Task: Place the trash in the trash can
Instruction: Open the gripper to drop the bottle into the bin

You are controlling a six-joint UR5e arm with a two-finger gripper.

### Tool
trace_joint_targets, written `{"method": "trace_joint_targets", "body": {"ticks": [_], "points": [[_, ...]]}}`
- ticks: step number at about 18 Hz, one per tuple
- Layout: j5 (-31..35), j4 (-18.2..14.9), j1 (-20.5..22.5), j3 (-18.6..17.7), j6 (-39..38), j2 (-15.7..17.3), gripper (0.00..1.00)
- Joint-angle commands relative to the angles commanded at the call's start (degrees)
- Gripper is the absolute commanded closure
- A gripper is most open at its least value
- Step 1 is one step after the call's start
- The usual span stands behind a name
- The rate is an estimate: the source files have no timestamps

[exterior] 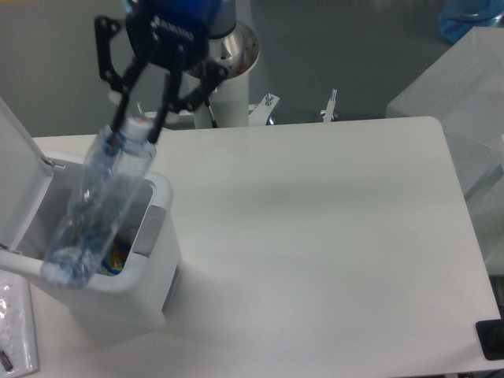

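One bottle (pixel 98 209) is hanging tilted from your tool (pixel 140 126), which is clenching its neck above the open trash can (pixel 150 236) at the counter's (pixel 331 236) left, so you are wanting its low end inside the rim before letting go.

The claw (pixel 135 126) is tilted well off vertical, fingers pinched together.

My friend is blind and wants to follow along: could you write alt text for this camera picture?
A robot's end effector holds a clear plastic bottle by its neck, hanging tilted over an open white trash can on a white table. The can's lid is flipped up at left, and colourful wrappers lie inside.
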Motion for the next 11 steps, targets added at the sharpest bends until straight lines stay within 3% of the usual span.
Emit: {"method": "trace_joint_targets", "body": {"ticks": [5, 8, 11], "points": [[0.26, 0.09, -0.26, -8.09, 5.8, 4.49, 0.8], [0.61, 0.7, -0.61, -9.68, 7.3, 4.15, 0.76], [1.4, 0.88, -0.7, -10.03, 8.53, 2.3, 0.61]]}}
